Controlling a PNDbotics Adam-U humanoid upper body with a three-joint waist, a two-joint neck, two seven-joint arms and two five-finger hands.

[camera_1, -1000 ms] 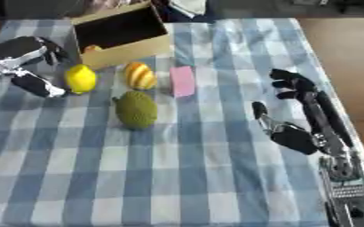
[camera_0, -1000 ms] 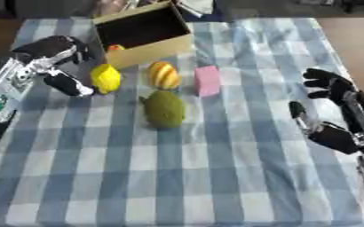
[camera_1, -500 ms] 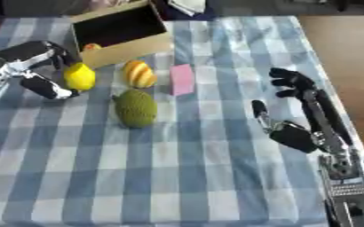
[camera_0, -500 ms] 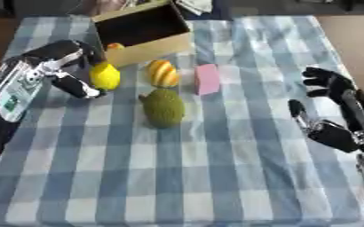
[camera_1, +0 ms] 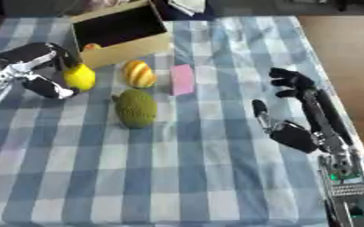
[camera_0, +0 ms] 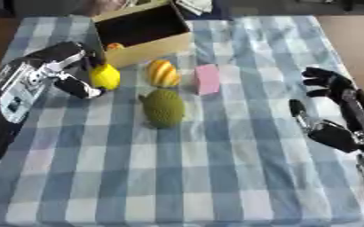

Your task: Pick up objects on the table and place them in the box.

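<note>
Lemon: I see the yellow lemon (camera_0: 105, 76) on the checked worktop (camera_0: 216, 177), just in front of the box, with my left hand around it.
Left hand: my left hand (camera_0: 67, 66) has fingers curled over the lemon's far side and the thumb against its near left side; whether it bears the weight yet, I cannot tell.
Box: the open cardboard box (camera_0: 150, 46) stands just beyond the lemon, with an orange thing (camera_0: 115, 45) already inside at its left corner.
Other items: a striped orange fruit (camera_0: 163, 73), a pink block (camera_0: 207, 79) and a bumpy green fruit (camera_0: 163, 107) lie to the right, near one another.
Right hand: my right hand (camera_0: 333, 126) is idle at the right edge, fingers spread, holding nothing.
Risk: I judge the round lemon may slip out sideways on lifting, or strike the box's near wall if carried low.
</note>
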